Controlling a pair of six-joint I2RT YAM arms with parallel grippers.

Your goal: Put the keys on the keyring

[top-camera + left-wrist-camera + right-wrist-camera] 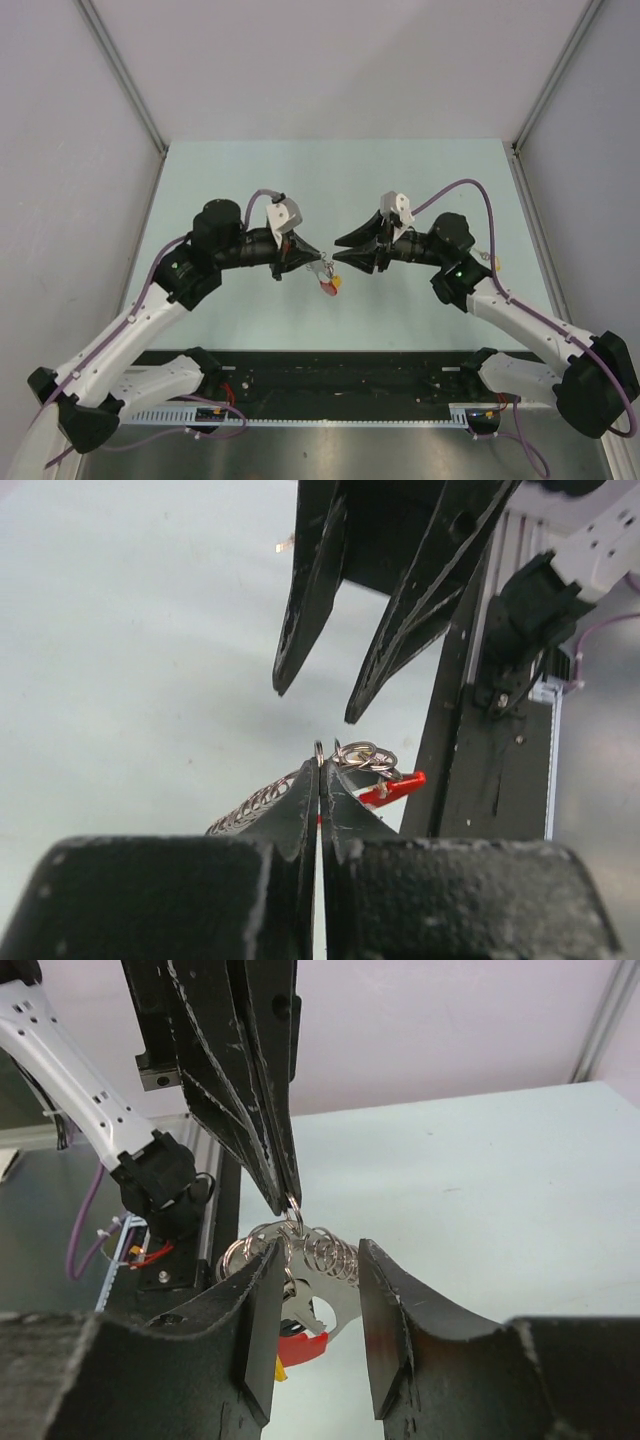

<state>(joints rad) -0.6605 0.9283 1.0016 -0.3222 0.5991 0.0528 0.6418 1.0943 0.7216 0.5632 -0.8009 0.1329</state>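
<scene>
The keyring hangs above the table as a bunch: thin silver rings, a wire coil, a flat silver piece, a red band and a yellow key head. My left gripper is shut on one ring at its fingertips, with the red band dangling below. My right gripper stands open, its two fingers just short of the coil and not pinching it. From above, both grippers meet at mid-table, left gripper and right gripper, over the bunch.
A small key with a yellowish tag lies on the pale green table beside the right arm's elbow. A black rail runs along the near edge. Grey walls close in on both sides.
</scene>
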